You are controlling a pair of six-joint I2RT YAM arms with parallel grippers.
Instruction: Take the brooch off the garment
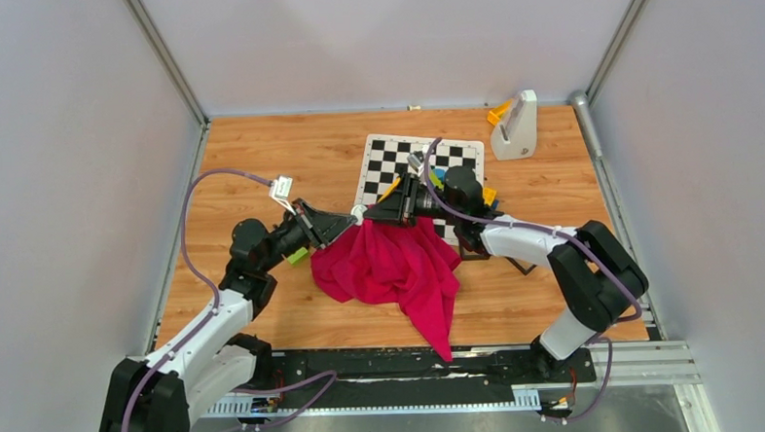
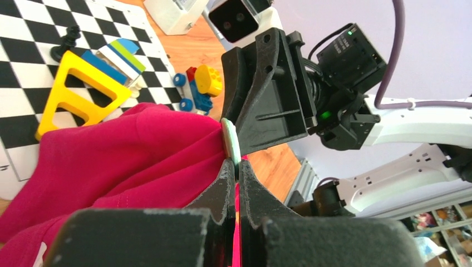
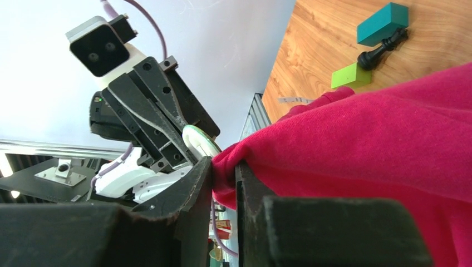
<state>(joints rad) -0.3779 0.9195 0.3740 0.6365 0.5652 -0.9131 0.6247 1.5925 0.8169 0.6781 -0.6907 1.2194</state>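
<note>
- i noted the left gripper (image 2: 235, 169) pressed together on the lower rim of the brooch (image 2: 230, 140), dead ahead of its tips.
- the right gripper (image 3: 224, 169) pinched a fold of the garment (image 3: 362, 139) just beside the brooch.
- the brooch stood edge-on at the raised peak of the garment, one face against it, long axis in line with the left fingers.
- i judged the left arm better placed to pull it free.

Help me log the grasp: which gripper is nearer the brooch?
Left. The left gripper pinches the brooch by its rim; the right gripper clamps the garment just beside it.
</note>
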